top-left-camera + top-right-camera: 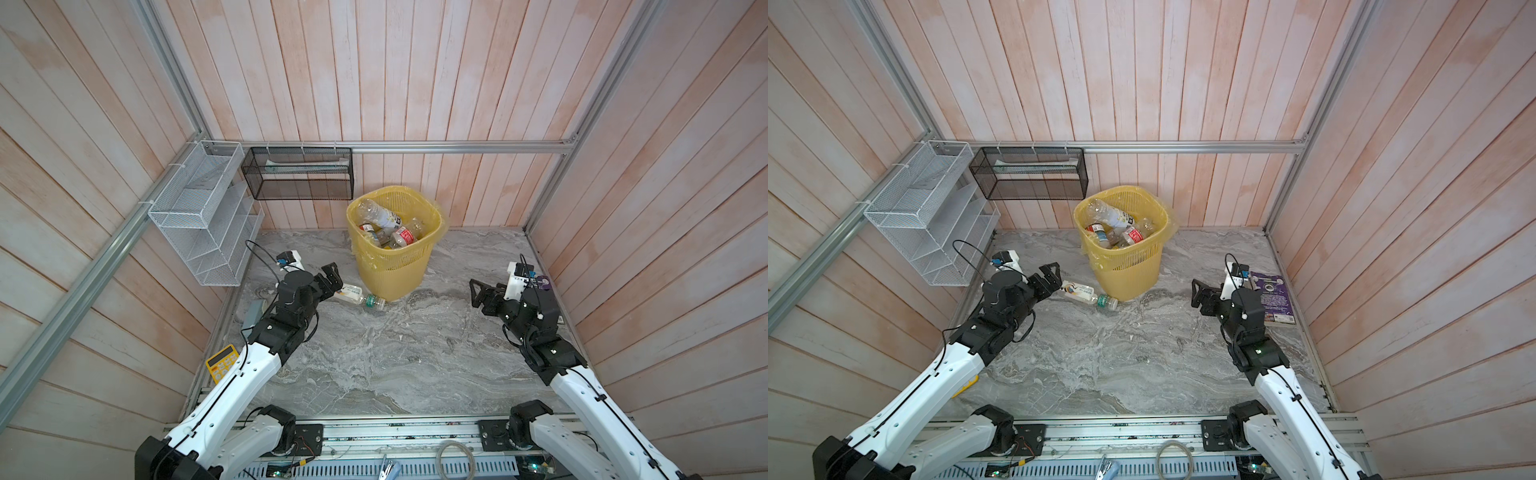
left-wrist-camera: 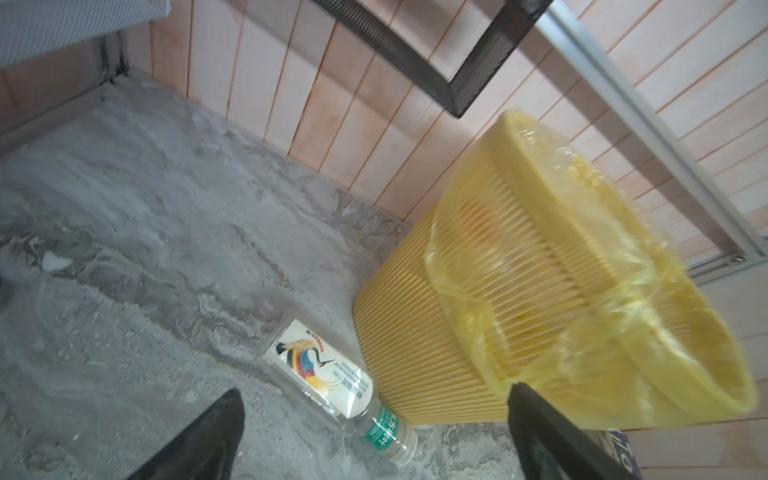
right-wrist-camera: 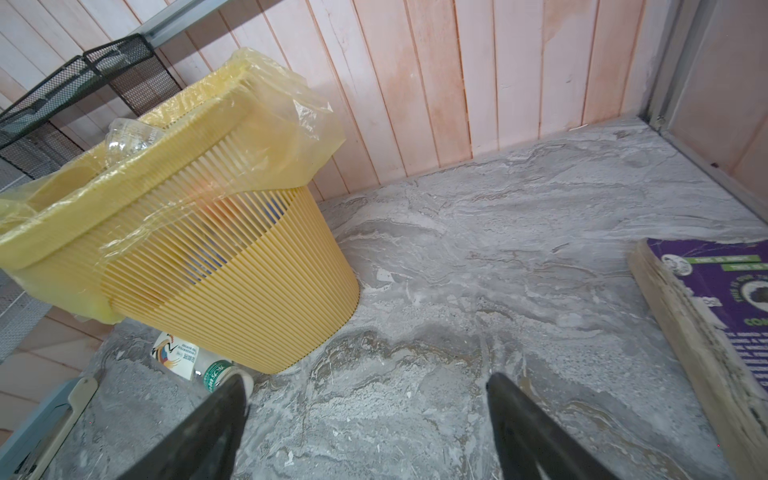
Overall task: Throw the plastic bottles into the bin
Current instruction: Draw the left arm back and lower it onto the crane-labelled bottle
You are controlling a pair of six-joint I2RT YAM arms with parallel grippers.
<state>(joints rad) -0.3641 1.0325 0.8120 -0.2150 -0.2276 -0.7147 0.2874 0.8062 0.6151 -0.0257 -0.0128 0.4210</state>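
**Both top views.** The yellow lattice bin [image 1: 395,270] stands by the back wall with its bag liner folded over the rim. The bottles [image 1: 384,220] heaped inside carry red and white labels, print too small to read. One loose bottle [image 1: 353,294] lies on its side on the marble floor [image 1: 395,353], neck end hard by the bin's foot. The left gripper [image 1: 334,277] reaches low, just beside the bottle's base end, jaws spread and grasping nothing. The right gripper [image 1: 476,293] hovers well apart, jaws parted and empty, pointing towards the bin. A yellow calculator [image 1: 222,363] is half hidden under the left arm. A purple book [image 1: 1275,297] lies partly under the right wrist.

**Left wrist.** The loose bottle [image 2: 332,374] lies ahead of the spread dark fingers [image 2: 208,436]. Its label shows a coloured crane. The green band's white characters are unreadable. The bin's contents are a blur behind the liner.

**Right wrist.** Only bare floor lies between the fingers [image 3: 523,432]. The loose bottle is half hidden by the bin's foot and one finger. The book is cut off at the edge, its cover print blurred. One clear bottle pokes above the rim.
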